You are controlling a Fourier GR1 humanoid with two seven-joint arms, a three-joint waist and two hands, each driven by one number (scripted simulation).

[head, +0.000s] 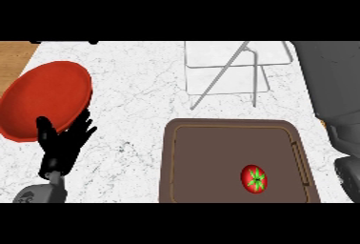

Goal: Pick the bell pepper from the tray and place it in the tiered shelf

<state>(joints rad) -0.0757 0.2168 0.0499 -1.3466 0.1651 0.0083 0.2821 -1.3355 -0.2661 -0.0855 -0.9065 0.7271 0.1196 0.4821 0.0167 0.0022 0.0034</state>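
Observation:
A red bell pepper point(254, 179) with a green stem lies in the near right part of a dark brown tray point(204, 162) at the lower middle of the counter. Behind the tray stands the tiered shelf point(228, 71), a pale see-through frame with thin grey wire legs. My left hand point(62, 143) is at the lower left, open with its fingers up, well left of the tray and apart from the pepper. Along the right edge a large grey shape point(334, 90) of my right arm rises close to the view; no black hand shows there.
A big red plate point(42, 95) lies on the white marble counter point(134, 86) at the left, just behind my left hand. A strip of wood point(14, 55) shows at the far left corner.

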